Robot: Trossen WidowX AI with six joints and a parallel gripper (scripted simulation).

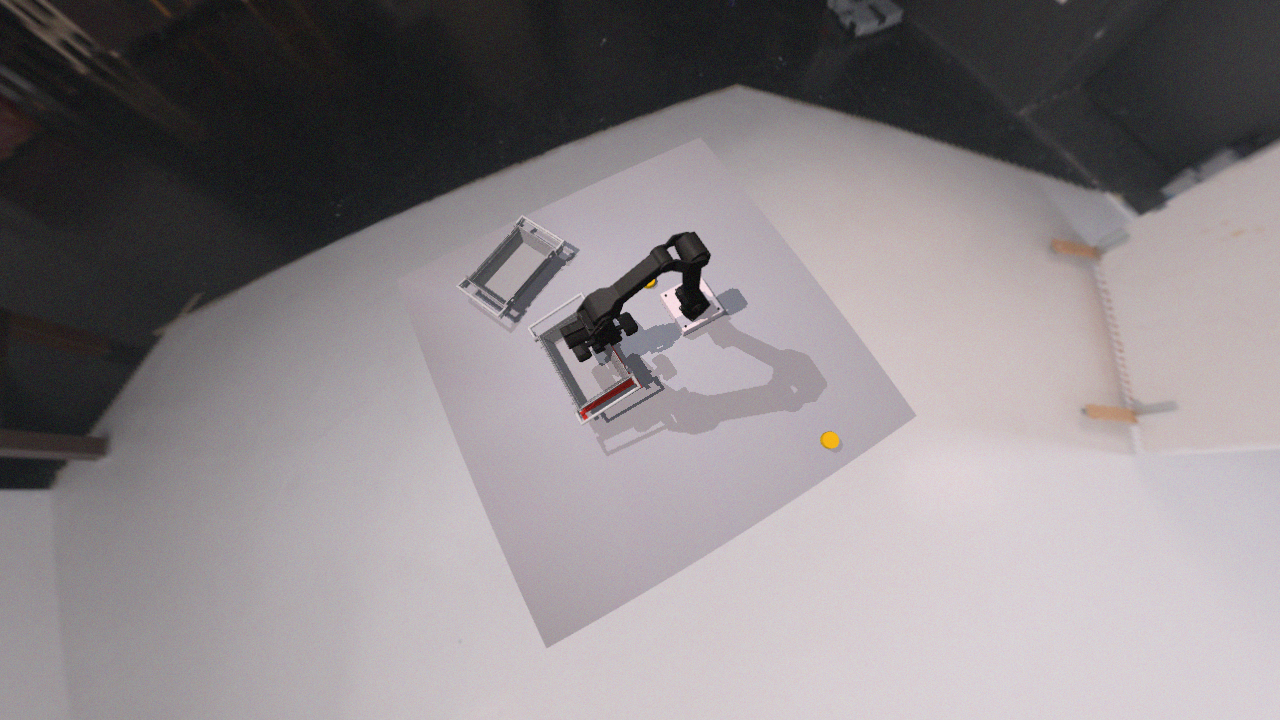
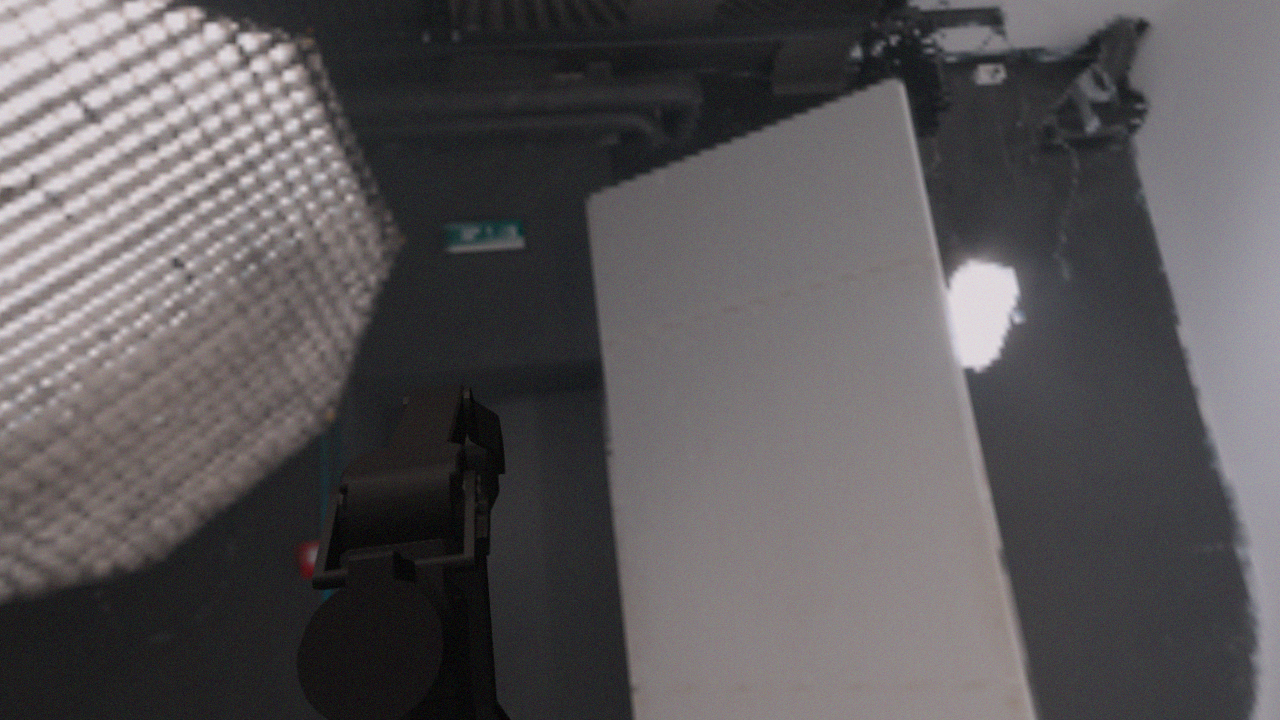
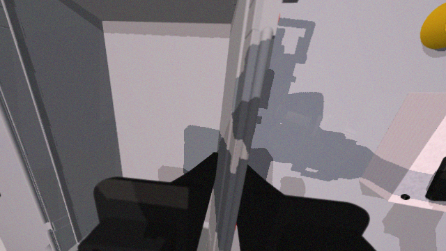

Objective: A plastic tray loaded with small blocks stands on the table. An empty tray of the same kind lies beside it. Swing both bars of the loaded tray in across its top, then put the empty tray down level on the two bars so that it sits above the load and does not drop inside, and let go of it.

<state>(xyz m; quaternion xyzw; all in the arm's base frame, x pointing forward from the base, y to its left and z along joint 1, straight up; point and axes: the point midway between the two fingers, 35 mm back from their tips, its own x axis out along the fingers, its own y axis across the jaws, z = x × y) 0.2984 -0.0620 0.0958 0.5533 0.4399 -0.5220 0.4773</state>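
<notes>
My gripper (image 1: 613, 345) (image 3: 224, 157) is shut on a long side wall of a grey tray (image 1: 564, 376) (image 3: 80, 104). No blocks show in it. Red material (image 1: 608, 399) shows through the slot at its lower end and beyond its held wall. This looks like part of something underneath, mostly hidden; no separate blocks can be made out. A wire bar (image 1: 554, 311) sticks out beyond the upper end; which tray it belongs to is unclear. The offset shadows suggest the held tray is raised, but its height is unclear. Another grey tray (image 1: 478, 300) stands at upper left, with no blocks visible.
The arm's pale base plate (image 1: 674, 312) (image 3: 411, 139) is right of the held tray. One yellow disc (image 1: 650, 282) lies near the base and another (image 1: 830, 439) near the mat's right corner. The exterior view shows only dark arm parts (image 2: 402, 501) and the room.
</notes>
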